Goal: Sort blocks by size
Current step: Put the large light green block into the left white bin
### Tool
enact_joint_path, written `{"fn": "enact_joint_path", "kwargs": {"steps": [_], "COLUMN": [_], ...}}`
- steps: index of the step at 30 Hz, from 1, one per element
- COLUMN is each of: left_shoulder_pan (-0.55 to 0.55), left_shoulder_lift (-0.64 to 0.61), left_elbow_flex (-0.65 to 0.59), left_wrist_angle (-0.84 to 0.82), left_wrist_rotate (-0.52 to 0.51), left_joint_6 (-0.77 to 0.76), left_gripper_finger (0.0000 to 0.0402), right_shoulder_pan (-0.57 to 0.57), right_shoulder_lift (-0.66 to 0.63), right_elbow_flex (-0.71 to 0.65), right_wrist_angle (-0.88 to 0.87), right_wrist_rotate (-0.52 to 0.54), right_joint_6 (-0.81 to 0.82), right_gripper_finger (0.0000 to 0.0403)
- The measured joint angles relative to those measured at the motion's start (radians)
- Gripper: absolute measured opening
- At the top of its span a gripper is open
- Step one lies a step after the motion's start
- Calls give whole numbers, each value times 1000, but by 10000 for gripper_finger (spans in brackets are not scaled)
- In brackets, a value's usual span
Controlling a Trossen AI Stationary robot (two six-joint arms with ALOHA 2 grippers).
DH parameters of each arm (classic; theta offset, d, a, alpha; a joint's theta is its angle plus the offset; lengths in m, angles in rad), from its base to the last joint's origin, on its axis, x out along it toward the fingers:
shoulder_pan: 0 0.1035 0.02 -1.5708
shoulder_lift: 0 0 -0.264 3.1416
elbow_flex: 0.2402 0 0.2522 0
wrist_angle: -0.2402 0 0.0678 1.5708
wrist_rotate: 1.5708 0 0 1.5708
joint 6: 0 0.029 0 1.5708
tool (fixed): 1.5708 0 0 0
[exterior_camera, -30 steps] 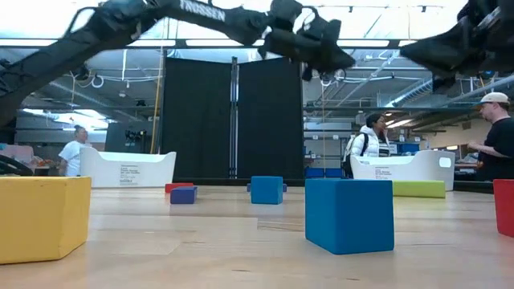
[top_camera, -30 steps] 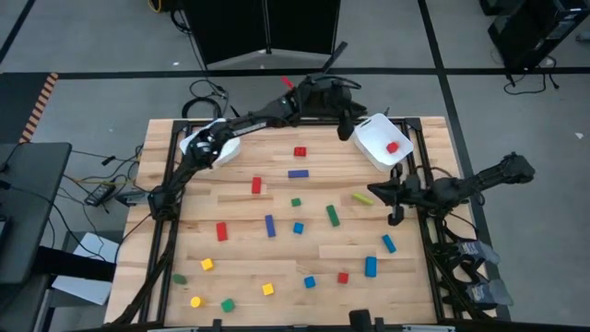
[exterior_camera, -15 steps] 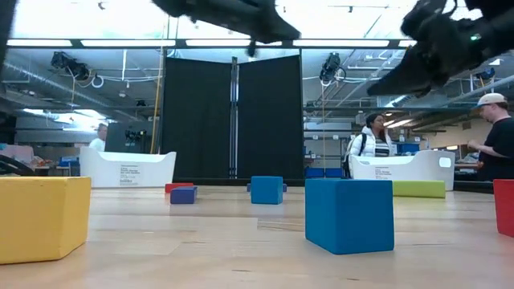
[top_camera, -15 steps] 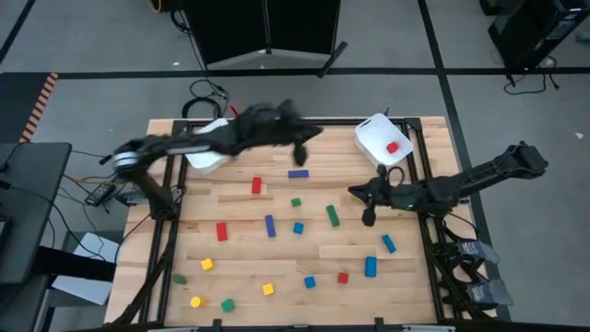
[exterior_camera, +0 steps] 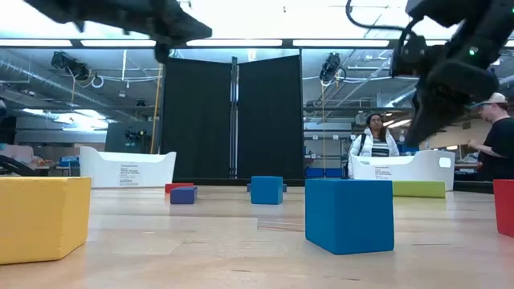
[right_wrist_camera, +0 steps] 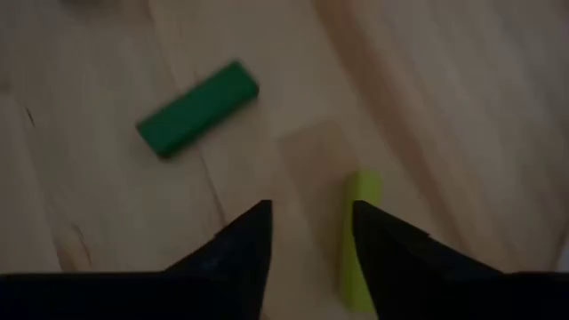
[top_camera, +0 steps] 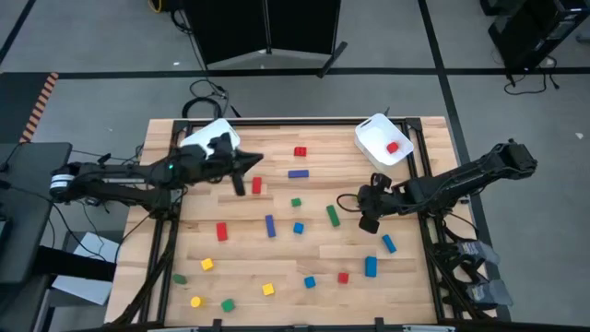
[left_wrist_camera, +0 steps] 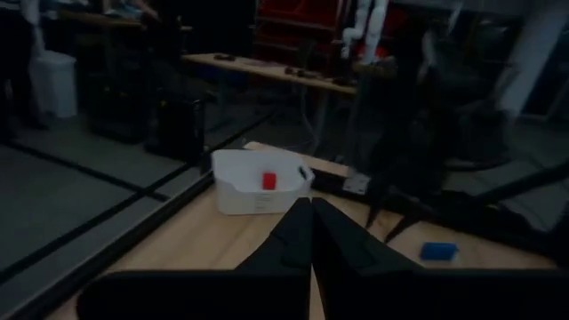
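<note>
We see the right gripper (right_wrist_camera: 311, 233), fingers parted, hiding part of a yellow-green bar block (right_wrist_camera: 357, 238) at centre right. The left gripper (left_wrist_camera: 310, 233), pinched empty, hovers upper left.

Yellow-green bar (right_wrist_camera: 358, 238) partly behind gripper finger

we see open wood around the right gripper (top_camera: 366, 214), with only the green bar (top_camera: 333, 216) and yellow-green bar (right_wrist_camera: 356, 238) close by; the white bin (top_camera: 373, 143) blocks the far right corner.
</note>
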Motion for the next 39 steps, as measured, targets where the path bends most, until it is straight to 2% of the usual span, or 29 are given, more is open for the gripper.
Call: {"fn": "enact_joint_path", "kwargs": {"steps": [4,9,17,27,32,39], "left_shoulder_pan": [-10,-10,-10,-10,-10,-10], "left_shoulder_lift": [-87,-163,-220,-236,-236,-236], "left_elbow_flex": [-83,-140,-175,-190,-190,-190], "left_wrist_angle": [74,69,62,49,45,44], "left_wrist_rotate": [-9,-8,-6,-2,-2,20], "left_joint_6": [-18,-25,-26,-28,-28,-26], "left_gripper_finger": [11,11,11,11,11,11], "right_shoulder_pan": [-2,-23,-26,-26,-24,-26], "right_shoulder_lift": [16,42,54,51,52,54], "right_elbow_flex": [-16,-39,-126,-233,-244,-245], "right_wrist_angle": [4,-10,-8,170,192,200], "right_wrist_rotate": [23,25,25,39,55,66], "right_joint_6": [27,37,109,119,128,116], "right_gripper_finger": [216,234,235,226,188,88]}}
